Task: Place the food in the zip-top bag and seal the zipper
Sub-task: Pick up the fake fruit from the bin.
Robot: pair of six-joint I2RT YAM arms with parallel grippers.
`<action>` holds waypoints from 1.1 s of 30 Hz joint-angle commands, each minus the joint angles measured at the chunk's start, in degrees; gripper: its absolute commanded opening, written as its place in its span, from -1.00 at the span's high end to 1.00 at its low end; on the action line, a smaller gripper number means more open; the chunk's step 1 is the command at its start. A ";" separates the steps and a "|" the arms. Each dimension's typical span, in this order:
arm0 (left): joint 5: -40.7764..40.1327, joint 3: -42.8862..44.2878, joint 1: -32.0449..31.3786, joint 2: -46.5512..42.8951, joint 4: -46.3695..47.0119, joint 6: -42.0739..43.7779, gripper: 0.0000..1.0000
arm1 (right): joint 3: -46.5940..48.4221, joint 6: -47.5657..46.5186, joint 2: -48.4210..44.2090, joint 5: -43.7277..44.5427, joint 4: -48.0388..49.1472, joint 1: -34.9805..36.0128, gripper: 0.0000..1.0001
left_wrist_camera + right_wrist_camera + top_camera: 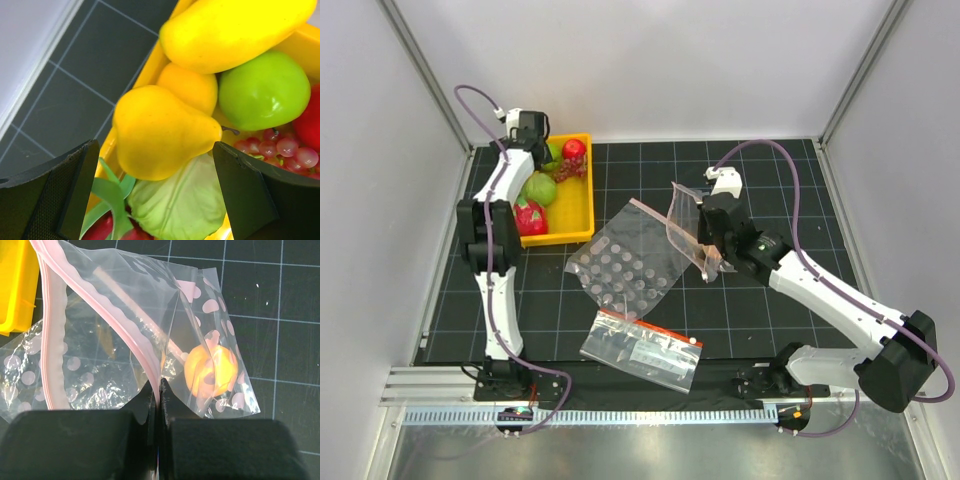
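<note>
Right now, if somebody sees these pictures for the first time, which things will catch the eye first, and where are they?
First the yellow tray of bright fruit at the far left, where the open left gripper hangs over a yellow pear. Then the zip-top bag, held up at mid-table by the shut right gripper, with an orange fruit glowing through the plastic.

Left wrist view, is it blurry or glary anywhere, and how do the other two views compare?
Left wrist: close-up slightly soft, pale sheen on the apple and pear. Right wrist: glare streaks on the bag, the orange fruit hazy through the plastic, the right gripper a dark blur. Top external: even light, sharp.
</note>
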 commanded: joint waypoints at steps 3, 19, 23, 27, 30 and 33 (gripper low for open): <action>7.92 2.57 2.01 2.86 3.84 1.10 -0.99 | 0.50 0.87 -1.43 -0.51 2.22 0.24 0.98; 13.91 -4.98 2.63 -3.70 6.47 -3.55 0.17 | 0.50 1.04 -0.46 -0.95 2.48 0.24 0.98; 20.67 -12.26 2.54 -10.40 9.46 -6.72 0.42 | 0.41 0.87 -0.37 -0.51 2.75 0.24 0.98; 24.28 -17.01 1.93 -16.55 10.52 -8.13 0.48 | 0.32 0.95 -0.72 -0.68 2.75 0.24 0.98; 27.17 -21.66 0.09 -20.93 11.57 -8.31 0.55 | 0.32 0.95 -1.60 -1.12 2.48 0.24 0.98; 28.50 -27.46 -2.98 -26.38 14.73 -9.71 0.55 | -0.29 0.87 -2.39 -1.38 3.27 0.24 0.98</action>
